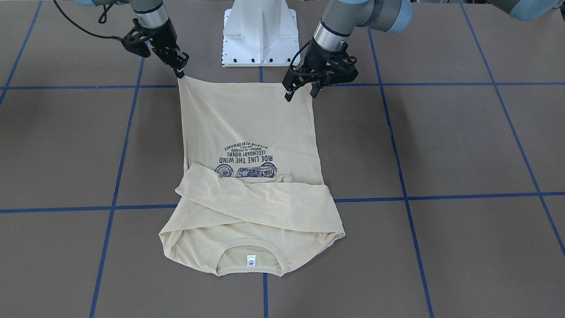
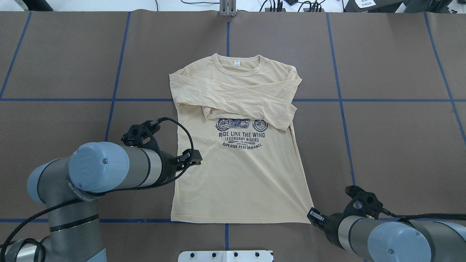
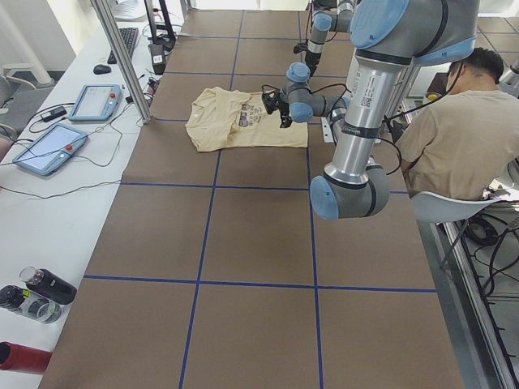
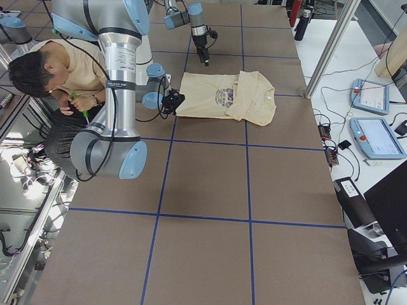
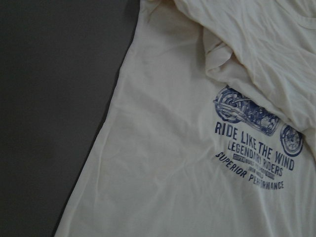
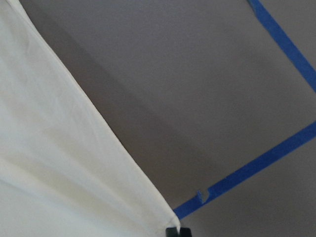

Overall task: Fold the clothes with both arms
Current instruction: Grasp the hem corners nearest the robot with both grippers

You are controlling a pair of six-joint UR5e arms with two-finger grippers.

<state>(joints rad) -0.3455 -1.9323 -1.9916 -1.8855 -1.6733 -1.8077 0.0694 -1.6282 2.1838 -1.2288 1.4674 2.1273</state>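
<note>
Evidently the bench [image 1: 463,145] carries the T-shirt [image 1: 247,119] flat at mid-frame, print up, sleeves crossed, collar toward the bottom edge. Thin, limp, light cloth — likely to sag, so hem corners are the hold. At upper left the right pincer [image 1: 180,70] is clamped on one corner; the left pincer [image 1: 301,95] hangs spread above the other.
</note>
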